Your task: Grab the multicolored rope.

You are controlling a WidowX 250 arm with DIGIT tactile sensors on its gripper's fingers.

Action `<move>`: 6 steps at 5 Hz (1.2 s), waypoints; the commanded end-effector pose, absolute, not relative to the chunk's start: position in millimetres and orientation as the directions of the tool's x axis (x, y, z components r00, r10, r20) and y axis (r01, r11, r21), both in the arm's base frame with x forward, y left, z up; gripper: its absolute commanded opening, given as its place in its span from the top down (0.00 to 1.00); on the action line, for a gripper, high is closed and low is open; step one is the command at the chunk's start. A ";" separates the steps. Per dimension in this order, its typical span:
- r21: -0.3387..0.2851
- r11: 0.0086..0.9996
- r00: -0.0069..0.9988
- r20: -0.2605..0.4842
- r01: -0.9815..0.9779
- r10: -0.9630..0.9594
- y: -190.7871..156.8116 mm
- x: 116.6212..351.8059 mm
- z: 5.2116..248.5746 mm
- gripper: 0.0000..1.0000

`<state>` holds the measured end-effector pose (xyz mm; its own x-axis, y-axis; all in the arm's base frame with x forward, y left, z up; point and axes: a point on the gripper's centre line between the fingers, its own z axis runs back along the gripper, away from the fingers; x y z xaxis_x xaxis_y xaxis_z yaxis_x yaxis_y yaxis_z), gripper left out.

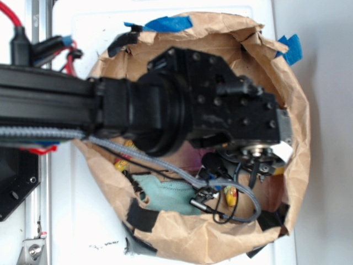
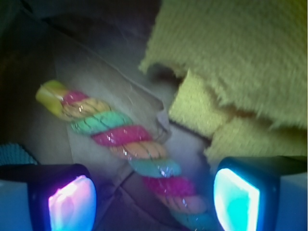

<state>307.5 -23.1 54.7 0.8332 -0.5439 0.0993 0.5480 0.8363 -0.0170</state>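
Observation:
In the wrist view the multicolored rope (image 2: 122, 136) lies diagonally on the brown paper floor, twisted in yellow, pink, orange and green strands, running from upper left down to the lower right. My gripper (image 2: 154, 204) is open above it, its two glowing pads (image 2: 72, 204) wide apart. The rope's lower end passes between the pads, closer to the right one, and nothing is held. In the exterior view the black arm and gripper head (image 1: 220, 105) cover the bag's inside; only small bits of rope (image 1: 230, 196) show below it.
A yellow cloth (image 2: 240, 72) fills the upper right, close beside the rope. A teal cloth (image 1: 165, 193) lies in the paper bag (image 1: 209, 234), whose crumpled walls ring the gripper. Cables (image 1: 242, 207) hang under the arm.

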 end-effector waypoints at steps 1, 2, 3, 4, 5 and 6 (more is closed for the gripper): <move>-0.005 0.850 0.837 0.173 0.527 -0.519 -15.5 320.6 75.9 0.00; 0.007 0.846 0.836 0.152 0.532 -0.527 -14.2 328.4 66.5 0.00; 0.012 0.839 0.831 0.132 0.543 -0.540 -5.8 340.5 56.5 0.00; -0.028 0.835 0.833 0.102 0.549 -0.544 -0.3 329.2 34.4 0.00; -0.007 0.837 0.836 0.040 0.548 -0.547 -9.8 295.3 6.4 0.00; 0.007 0.823 0.822 0.029 0.568 -0.568 -17.4 280.9 1.1 0.00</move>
